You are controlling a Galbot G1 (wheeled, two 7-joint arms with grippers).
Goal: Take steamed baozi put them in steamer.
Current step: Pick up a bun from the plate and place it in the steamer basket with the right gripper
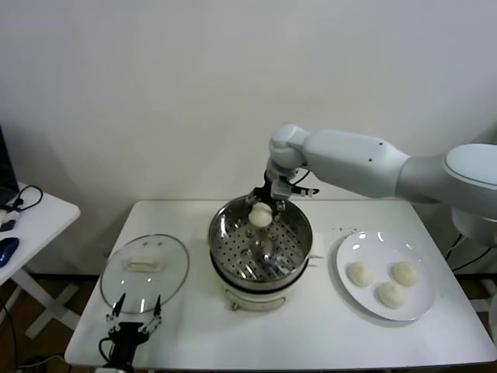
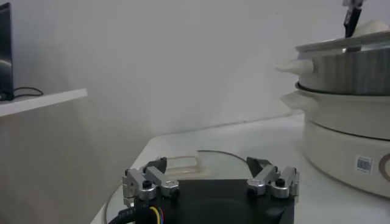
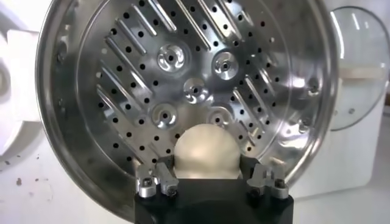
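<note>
Evenly and brightly lit from above in the head view, with soft shadows under the round shiny stainless-steel steamer (image 1: 260,247) and the flat white plate (image 1: 386,274) on the white table (image 1: 311,330). Strong glare and mirror reflections across the perforated steel tray (image 3: 189,79) in the right wrist view. Dimmer, greyer and slightly soft in the left wrist view, especially on the round glass lid (image 2: 210,159).
</note>
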